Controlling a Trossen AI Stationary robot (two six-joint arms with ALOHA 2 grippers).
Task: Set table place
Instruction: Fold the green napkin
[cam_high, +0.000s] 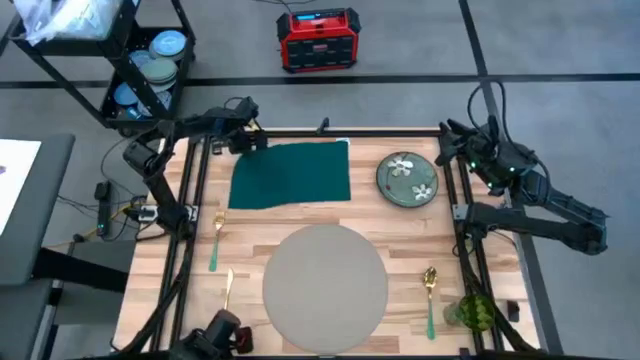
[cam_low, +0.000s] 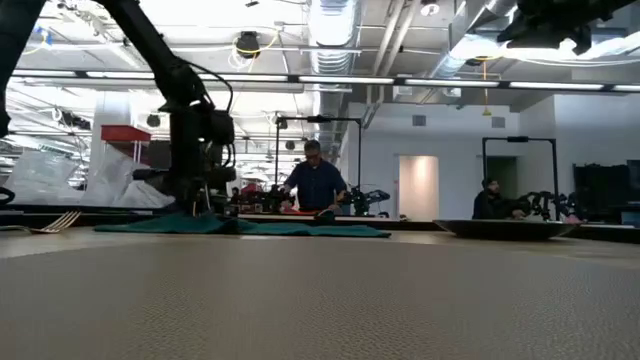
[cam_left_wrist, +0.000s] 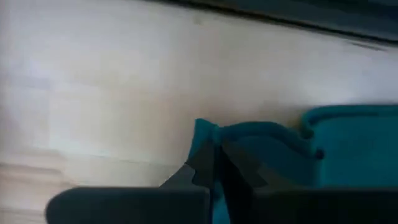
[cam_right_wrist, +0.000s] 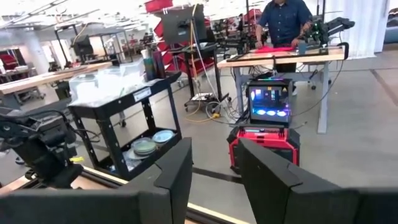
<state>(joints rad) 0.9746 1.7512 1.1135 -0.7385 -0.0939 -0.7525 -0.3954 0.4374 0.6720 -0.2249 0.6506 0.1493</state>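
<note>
Grey placemat (cam_high: 325, 288) lies flat on the butcher-block table (cam_high: 400, 240), nearer the front edge than the green napkin (cam_high: 290, 175). Left gripper (cam_high: 250, 138) pinches that napkin's far corner; right gripper (cam_right_wrist: 214, 171) hovers parted, empty, beyond the flowered plate (cam_high: 408, 180). A black cart (cam_right_wrist: 127, 115) stands on grey floor.

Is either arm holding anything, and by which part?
The left gripper pinches the green napkin at its corner. The right gripper is open, holding nothing.

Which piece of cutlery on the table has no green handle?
The all-gold knife at the round grey placemat's left; the fork and the spoon have green handles.
</note>
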